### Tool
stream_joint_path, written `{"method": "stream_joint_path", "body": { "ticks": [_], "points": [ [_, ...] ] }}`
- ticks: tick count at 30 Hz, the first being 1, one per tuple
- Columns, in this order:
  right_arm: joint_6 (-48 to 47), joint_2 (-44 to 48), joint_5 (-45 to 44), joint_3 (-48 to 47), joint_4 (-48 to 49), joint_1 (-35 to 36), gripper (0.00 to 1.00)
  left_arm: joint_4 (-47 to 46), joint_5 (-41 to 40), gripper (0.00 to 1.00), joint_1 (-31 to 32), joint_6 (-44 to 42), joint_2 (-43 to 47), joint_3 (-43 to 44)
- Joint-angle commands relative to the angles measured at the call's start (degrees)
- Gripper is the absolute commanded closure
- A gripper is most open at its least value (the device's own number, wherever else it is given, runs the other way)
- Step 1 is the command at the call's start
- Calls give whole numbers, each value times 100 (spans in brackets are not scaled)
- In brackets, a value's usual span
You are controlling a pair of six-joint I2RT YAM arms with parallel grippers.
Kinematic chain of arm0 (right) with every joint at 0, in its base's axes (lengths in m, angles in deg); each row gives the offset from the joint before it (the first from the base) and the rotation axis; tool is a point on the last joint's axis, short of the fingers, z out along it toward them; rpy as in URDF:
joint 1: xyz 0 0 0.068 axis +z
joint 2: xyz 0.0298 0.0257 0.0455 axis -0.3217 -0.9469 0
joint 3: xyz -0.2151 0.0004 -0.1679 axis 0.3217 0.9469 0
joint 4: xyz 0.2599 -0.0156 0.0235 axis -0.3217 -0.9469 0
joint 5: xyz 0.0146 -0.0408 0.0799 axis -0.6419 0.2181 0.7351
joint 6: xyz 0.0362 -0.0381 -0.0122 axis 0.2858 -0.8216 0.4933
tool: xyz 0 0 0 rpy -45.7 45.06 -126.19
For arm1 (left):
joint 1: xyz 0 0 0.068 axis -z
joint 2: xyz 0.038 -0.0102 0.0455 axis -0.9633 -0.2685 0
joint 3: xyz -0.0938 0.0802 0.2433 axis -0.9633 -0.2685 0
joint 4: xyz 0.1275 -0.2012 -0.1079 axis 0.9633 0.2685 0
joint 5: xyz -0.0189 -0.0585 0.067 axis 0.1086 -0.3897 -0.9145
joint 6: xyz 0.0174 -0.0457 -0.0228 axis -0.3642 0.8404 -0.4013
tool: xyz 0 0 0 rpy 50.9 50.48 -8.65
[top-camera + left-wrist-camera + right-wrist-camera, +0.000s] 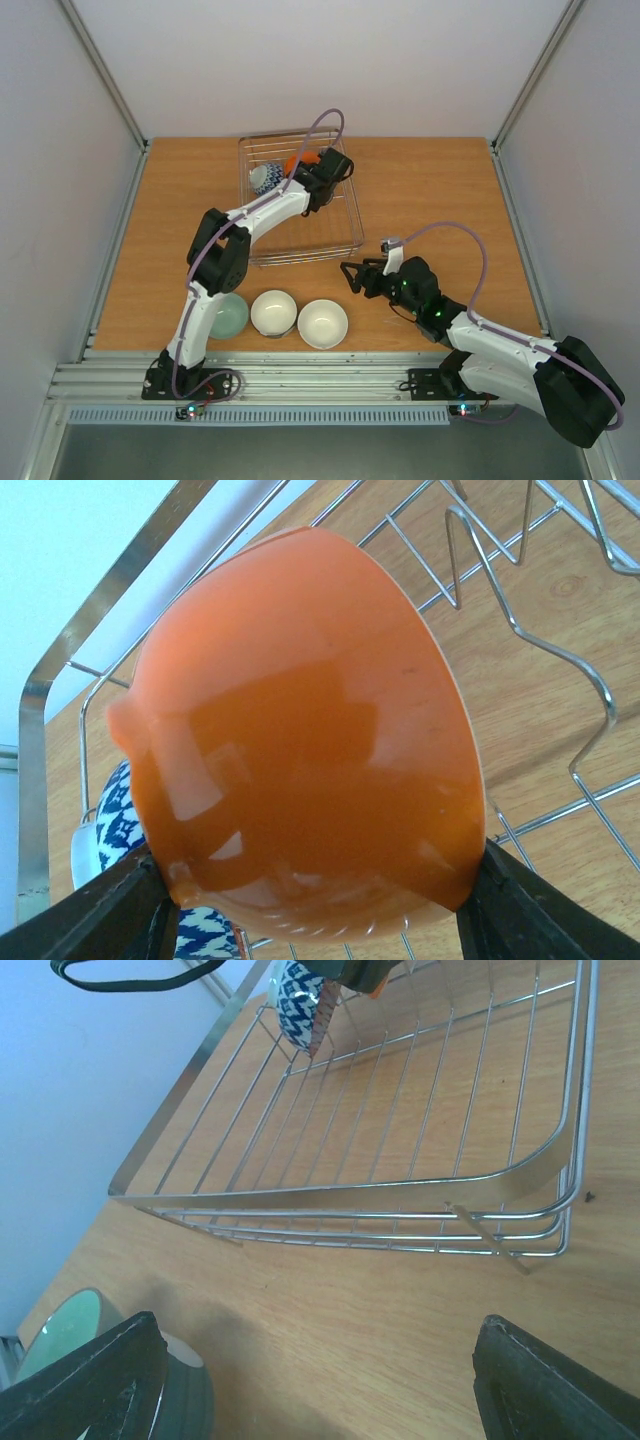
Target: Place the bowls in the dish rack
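The wire dish rack (pixel 303 257) stands at the table's far middle. My left gripper (pixel 316 172) is shut on an orange bowl (pixel 299 160) and holds it tilted over the rack's far end, next to a blue-patterned bowl (pixel 265 178) standing in the rack. In the left wrist view the orange bowl (pixel 300 730) fills the frame between my fingers (pixel 90 920), with the blue-patterned bowl (pixel 115 825) behind it. A pale green bowl (pixel 228 315) and two white bowls (pixel 273 312) (pixel 322 323) sit along the near edge. My right gripper (pixel 352 275) is open and empty, right of the rack's near corner.
The right wrist view shows the rack's rim (pixel 340 1200), the blue-patterned bowl (pixel 300 1005) at its far end and a pale green-inside bowl (pixel 60 1335) at the lower left beside my finger (pixel 90 1380). Bare wood lies right of the rack. Metal frame posts stand at the table corners.
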Motion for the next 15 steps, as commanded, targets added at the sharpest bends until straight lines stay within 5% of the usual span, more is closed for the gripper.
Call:
{"method": "stream_joint_path", "body": {
  "ticks": [1, 6, 8, 15],
  "points": [
    [22, 83, -56, 78, 198, 101, 17, 243, 297, 71, -68, 231, -252, 184],
    [24, 178, -146, 117, 183, 191, 17, 280, 335, 20, -68, 230, -312, 163],
    [24, 227, -175, 131, 157, 211, 17, 278, 365, 8, -65, 212, -335, 141],
    [-2, 382, -278, 157, 17, 296, 17, 188, 410, 1, -69, 167, -360, 44]
  ]
}}
